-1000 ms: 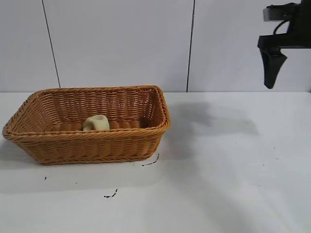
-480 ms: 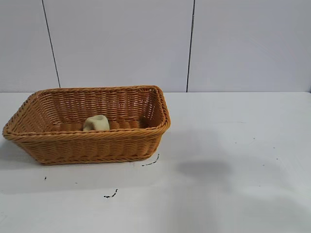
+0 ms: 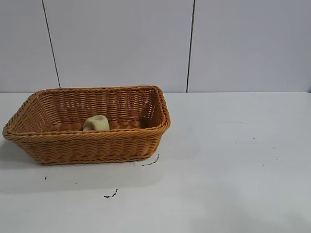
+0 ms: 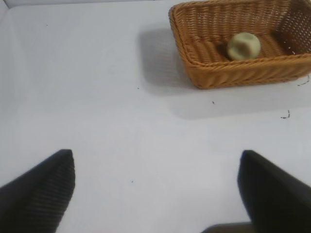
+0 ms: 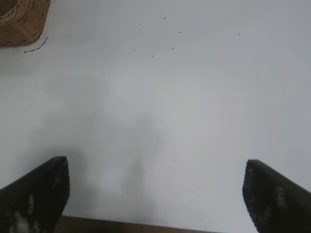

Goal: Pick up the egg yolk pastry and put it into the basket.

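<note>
The egg yolk pastry [image 3: 96, 123] sits inside the basket [image 3: 87, 145], down on the woven floor, near the middle and a bit toward the front wall. It is not touching any gripper. That is where the task wants it, so the job looks done.

The basket stands flat on the white table [image 3: 233, 170]. Its sides lean outward and are taller than the little bun, so the bun should stay put and not roll off.

The left gripper [image 4: 155, 191] is well away from the basket, high over bare table. Its jaws are spread wide, with only table showing between them, and they hold nothing. From there it looks across at the basket with the pastry in it. It seems to be just parked, out of the way.

The right gripper [image 5: 155, 194] is also well away from the basket; only one corner of the wicker shows at the far edge of its view. Its jaws are wide open too and hold nothing. Open, empty jaws make sense here, because nothing is left to carry.

Neither arm shows in the outside view, so both are away from the basket. A few small dark specks [image 3: 111, 195] lie on the table in front of the basket. They look like crumbs or marks and do not matter for the task.
</note>
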### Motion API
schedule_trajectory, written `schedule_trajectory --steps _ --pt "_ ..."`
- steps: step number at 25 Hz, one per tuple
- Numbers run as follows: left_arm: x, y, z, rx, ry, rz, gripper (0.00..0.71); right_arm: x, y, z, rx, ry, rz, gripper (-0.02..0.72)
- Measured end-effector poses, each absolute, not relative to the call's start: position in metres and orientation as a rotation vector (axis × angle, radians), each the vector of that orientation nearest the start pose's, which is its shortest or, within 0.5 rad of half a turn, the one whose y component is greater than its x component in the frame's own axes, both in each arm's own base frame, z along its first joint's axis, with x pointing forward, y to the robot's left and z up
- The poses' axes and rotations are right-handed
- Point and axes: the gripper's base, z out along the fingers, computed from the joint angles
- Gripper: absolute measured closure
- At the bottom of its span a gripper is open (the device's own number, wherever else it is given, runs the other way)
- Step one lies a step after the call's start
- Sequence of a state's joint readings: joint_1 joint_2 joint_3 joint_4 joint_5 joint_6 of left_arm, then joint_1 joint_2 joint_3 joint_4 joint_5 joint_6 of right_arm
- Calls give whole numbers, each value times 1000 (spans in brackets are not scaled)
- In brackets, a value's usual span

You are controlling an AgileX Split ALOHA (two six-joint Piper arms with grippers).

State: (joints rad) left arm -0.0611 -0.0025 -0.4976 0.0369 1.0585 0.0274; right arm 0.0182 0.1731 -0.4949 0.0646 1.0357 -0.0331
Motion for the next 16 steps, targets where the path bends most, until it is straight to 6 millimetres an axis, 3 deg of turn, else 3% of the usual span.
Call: schedule_trajectory --steps 5,16 --pt "-5 3 277 89 2040 23 17 -2 2 277 11 2021 61 8" --pt "-5 3 277 89 2040 23 17 -3 0 277 44 2013 58 8"
